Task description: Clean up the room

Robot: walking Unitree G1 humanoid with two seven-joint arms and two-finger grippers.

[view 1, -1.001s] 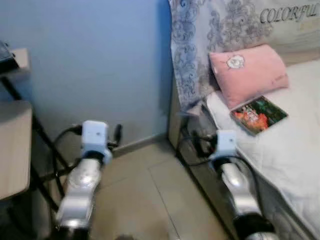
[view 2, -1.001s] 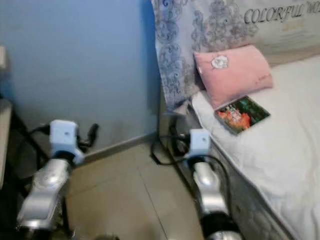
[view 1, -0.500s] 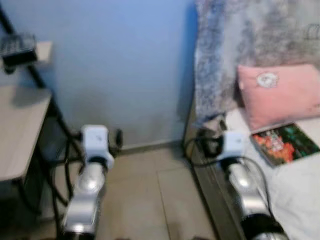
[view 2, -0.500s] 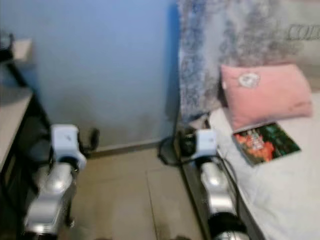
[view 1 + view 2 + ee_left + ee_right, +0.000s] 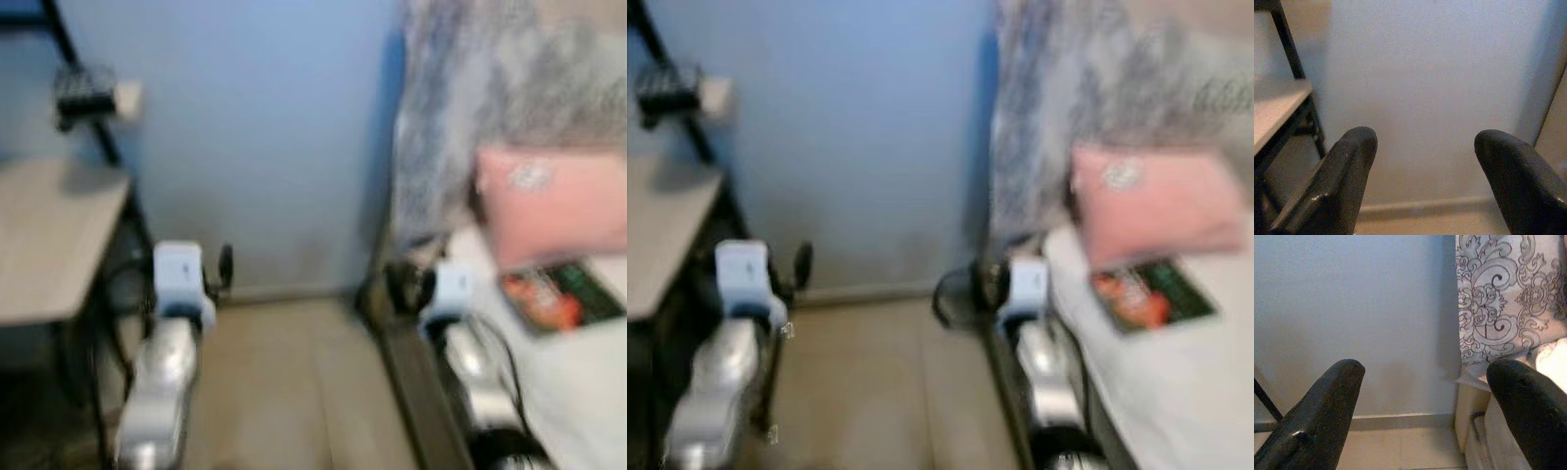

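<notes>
Blurred head views: worktop (image 5: 49,235) cut off at the left, blue wall (image 5: 274,137) ahead, then the bed (image 5: 1176,392) with a pink pillow (image 5: 1156,201) and a book (image 5: 1151,294) just below it, its cover unreadable. Left pincer (image 5: 1422,161) spread wide, holding nothing, facing wall and worktop leg. Right pincer (image 5: 1422,396) likewise released, facing the wall beside a patterned cloth (image 5: 1498,298).

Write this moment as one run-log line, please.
left end effector: open, empty | right end effector: open, empty | book: on bed

white bed (image 5: 1176,392) carries a pink pillow (image 5: 1156,201) and, seemingly, a book (image 5: 1151,294).
</notes>
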